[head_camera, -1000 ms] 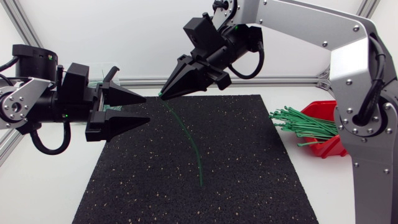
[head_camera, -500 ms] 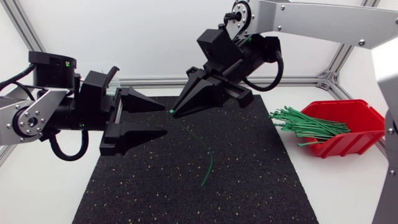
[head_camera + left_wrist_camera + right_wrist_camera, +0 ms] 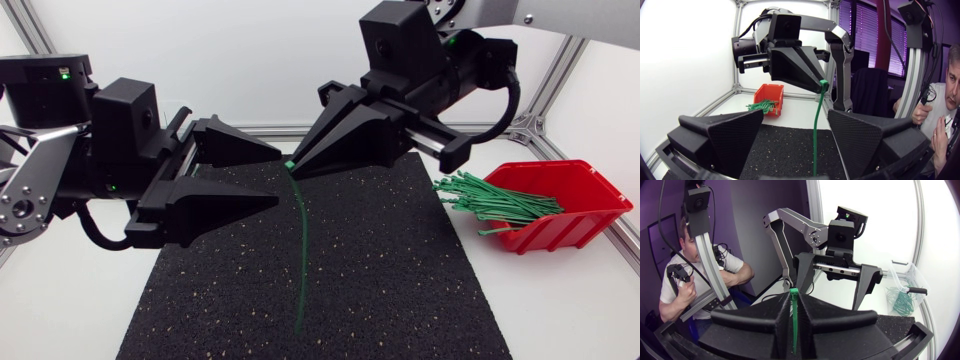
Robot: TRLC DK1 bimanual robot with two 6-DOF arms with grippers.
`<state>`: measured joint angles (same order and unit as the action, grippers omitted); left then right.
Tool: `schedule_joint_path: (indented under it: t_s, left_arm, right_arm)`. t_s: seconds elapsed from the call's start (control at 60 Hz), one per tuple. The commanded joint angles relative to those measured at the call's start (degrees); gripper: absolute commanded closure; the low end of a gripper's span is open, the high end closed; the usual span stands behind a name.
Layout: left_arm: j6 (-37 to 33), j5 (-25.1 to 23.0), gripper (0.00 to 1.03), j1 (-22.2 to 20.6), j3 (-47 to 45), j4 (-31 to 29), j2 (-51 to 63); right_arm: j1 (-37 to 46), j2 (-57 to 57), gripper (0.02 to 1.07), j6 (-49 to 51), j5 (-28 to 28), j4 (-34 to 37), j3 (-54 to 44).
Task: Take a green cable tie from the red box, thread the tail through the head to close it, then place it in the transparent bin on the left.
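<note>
Right claw (image 3: 296, 168) clenched on green cable tie (image 3: 301, 250) head, tail hanging down over black mat (image 3: 400, 270). Left claw (image 3: 278, 178) released, fingers spread, tips just beside tie head. Red box (image 3: 590, 200) of ties well apart, on counter (image 3: 560, 300) right side.

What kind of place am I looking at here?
Probably a robotics lab workbench: over a black mat, a robot's right hand pinches a green cable tie, its left hand open beside it, and a red box holds more ties.
</note>
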<state>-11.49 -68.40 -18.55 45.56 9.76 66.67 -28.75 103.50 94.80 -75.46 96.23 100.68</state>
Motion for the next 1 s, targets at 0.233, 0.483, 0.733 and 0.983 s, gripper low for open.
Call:
schedule_joint_path:
  t_s: [0.233, 0.483, 0.733, 0.983]
  left_arm:
    - [5.2, -2.6, 0.15, -2.6, -2.1, 2.3, -0.8]
    - [6.2, -3.7, 0.21, -3.5, -2.1, 3.2, -1.2]
    - [8.7, -5.6, 0.26, -3.4, -2.1, 6.1, 0.1]
    - [9.3, -5.7, 0.27, -2.9, -2.1, 8.1, 1.7]
  right_arm:
    - [0.3, -1.1, 1.01, 2.6, -2.9, 13.0, -2.3]
    - [0.1, -0.9, 1.01, 2.8, -4.0, 13.5, -2.0]
    - [-0.5, -0.7, 1.01, 3.5, -4.4, 13.6, -2.7]
    - [-1.2, -0.5, 1.01, 3.9, -4.6, 13.7, -3.1]
